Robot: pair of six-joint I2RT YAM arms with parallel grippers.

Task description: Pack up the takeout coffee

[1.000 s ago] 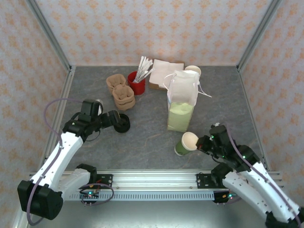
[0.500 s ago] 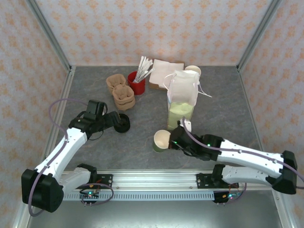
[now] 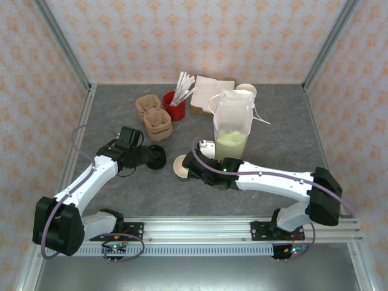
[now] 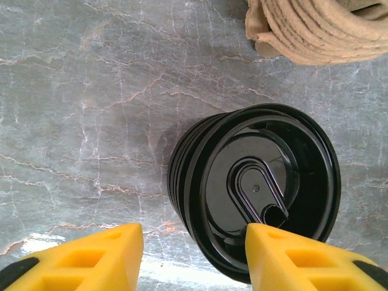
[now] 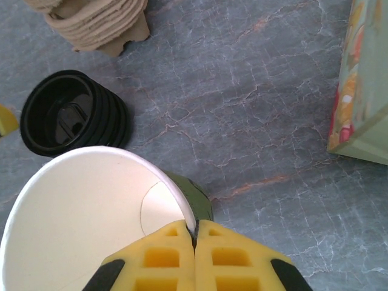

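At the left, our left gripper (image 4: 193, 239) holds its fingers apart, one beside the stack of black lids (image 4: 254, 188) and one over its rim. The pulp carriers (image 4: 315, 30) sit just beyond. Bare table (image 3: 151, 194) lies open toward the near rail. Right of the lids, our right gripper (image 5: 195, 233) is pinched on the rim of the tilted, lidless paper cup (image 5: 91, 212). Farther right stands the bag (image 3: 233, 130); its print is too blurred to read.
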